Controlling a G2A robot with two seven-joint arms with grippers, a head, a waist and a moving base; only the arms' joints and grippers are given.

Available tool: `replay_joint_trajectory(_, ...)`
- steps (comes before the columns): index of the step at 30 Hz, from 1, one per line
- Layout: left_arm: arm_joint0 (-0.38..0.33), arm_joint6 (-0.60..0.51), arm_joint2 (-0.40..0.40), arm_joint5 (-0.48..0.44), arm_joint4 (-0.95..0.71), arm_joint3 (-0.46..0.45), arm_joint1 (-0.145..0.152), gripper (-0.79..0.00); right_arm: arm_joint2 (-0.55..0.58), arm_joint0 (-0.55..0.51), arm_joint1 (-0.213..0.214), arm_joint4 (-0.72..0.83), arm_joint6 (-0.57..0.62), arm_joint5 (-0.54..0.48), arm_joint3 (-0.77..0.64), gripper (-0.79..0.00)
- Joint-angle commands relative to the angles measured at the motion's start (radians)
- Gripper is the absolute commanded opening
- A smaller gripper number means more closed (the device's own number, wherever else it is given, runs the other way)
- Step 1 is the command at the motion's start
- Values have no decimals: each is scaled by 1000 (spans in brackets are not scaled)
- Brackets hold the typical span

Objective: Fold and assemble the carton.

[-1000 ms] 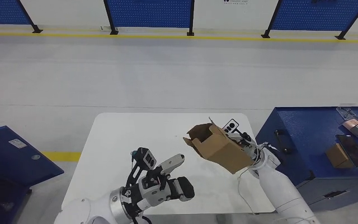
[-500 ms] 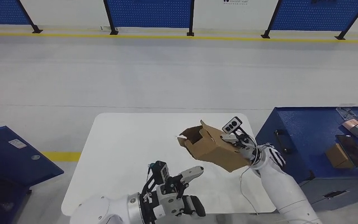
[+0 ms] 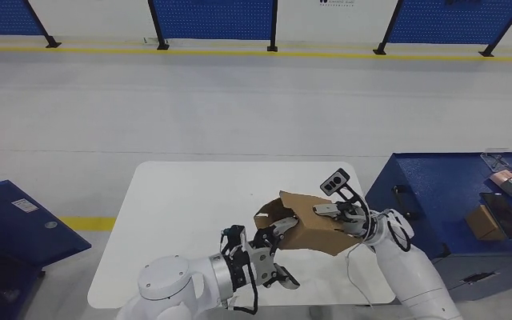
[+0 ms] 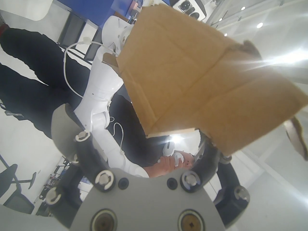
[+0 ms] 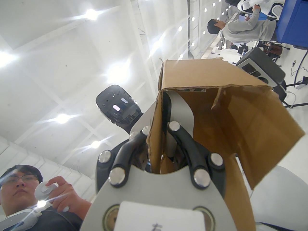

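One brown cardboard carton [image 3: 312, 230], creased panels, wall pinched in R hand [image 5: 160, 116]

Grey floor [image 3: 240, 104] w/ blue panels [image 3: 212, 18] at back

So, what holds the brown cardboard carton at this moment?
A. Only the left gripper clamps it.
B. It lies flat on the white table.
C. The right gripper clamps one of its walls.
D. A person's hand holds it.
C: in the right wrist view the right gripper is shut on a wall of the brown cardboard carton, one finger inside it and one outside.
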Motion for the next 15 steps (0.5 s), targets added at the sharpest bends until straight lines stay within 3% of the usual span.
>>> replay_joint_trajectory(1,-7,11,12,12,-14,5,-2,0,6,-2,0,0,2,3,0,-785)
replay_joint_trajectory(9,-25,15,44,2,-22,18,-9,0,4,-8,-5,10,-3,21,-7,-785)
replay_joint_trajectory(15,0,-33,17,-43,-10,-41,-3,0,-5,-7,-16,99,-11,70,19,-785)
